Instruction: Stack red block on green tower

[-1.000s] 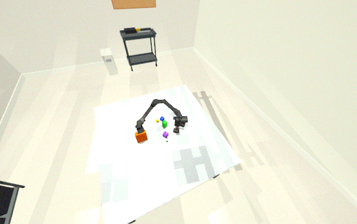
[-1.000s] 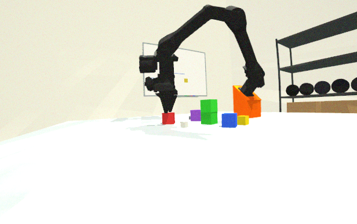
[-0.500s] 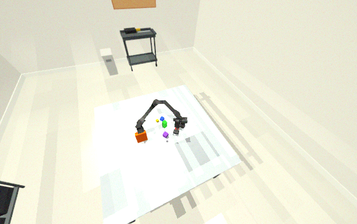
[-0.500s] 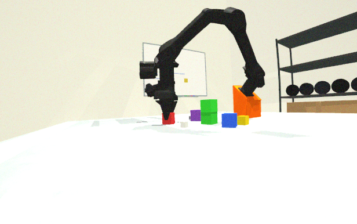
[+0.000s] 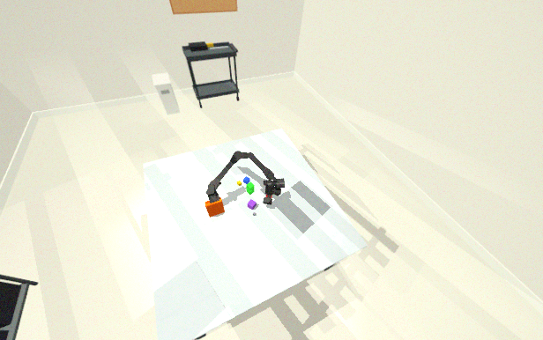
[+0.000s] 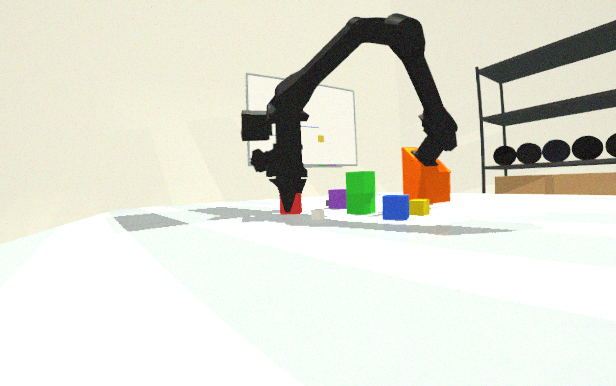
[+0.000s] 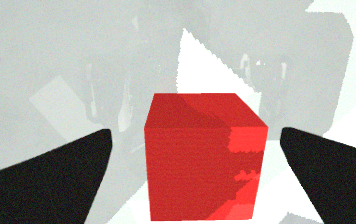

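Note:
The red block [image 5: 269, 196] [image 6: 297, 205] [image 7: 192, 172] sits on the white table, partly hidden by the gripper in the top and exterior views. My gripper [image 5: 268, 199] [image 6: 288, 209] [image 7: 197, 136] is open and points down at the red block. In the wrist view the block lies between the two spread fingers, with a gap on each side, the wider one on the left. The green tower [image 5: 250, 188] [image 6: 360, 193] stands upright beside the gripper, apart from the red block. It is out of the wrist view.
A purple block [image 5: 251, 204] [image 6: 336, 199], a blue block [image 5: 246, 180] [image 6: 395, 207] and a yellow block [image 5: 239, 183] [image 6: 419, 207] stand around the tower. A small whitish block [image 6: 317, 214] lies between the red block and the tower in the exterior view. The arm's orange base [image 5: 215, 208] [image 6: 437, 186] stands beyond.

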You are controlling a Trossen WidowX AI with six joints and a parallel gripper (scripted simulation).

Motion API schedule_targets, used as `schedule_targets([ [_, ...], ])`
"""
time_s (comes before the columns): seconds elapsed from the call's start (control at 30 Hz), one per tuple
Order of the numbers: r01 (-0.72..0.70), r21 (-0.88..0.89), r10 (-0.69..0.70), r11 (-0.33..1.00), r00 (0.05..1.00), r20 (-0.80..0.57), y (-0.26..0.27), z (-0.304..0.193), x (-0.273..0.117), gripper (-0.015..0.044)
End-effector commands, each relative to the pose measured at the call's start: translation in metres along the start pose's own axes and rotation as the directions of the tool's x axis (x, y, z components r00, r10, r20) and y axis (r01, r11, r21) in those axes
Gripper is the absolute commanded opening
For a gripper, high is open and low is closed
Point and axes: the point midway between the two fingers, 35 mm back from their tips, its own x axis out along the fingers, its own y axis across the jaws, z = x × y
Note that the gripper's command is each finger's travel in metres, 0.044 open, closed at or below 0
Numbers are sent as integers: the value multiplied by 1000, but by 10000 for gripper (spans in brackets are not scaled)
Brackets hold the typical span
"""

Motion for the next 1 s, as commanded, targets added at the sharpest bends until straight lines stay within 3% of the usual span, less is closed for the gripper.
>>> schedule_targets([
  [0.0, -5, 3, 5, 1000, 1000, 0, 1, 0, 0, 440],
  [0.07, -5, 3, 5, 1000, 1000, 0, 1, 0, 0, 440],
  [0.4, -5, 3, 5, 1000, 1000, 0, 1, 0, 0, 177],
  [0.63, -5, 3, 5, 1000, 1000, 0, 1, 0, 0, 131],
  [0.8, -4, 3, 4, 1000, 1000, 1, 0, 0, -17, 0],
  [0.97, -2, 3, 2, 1000, 1000, 1, 0, 0, -43, 0],
])
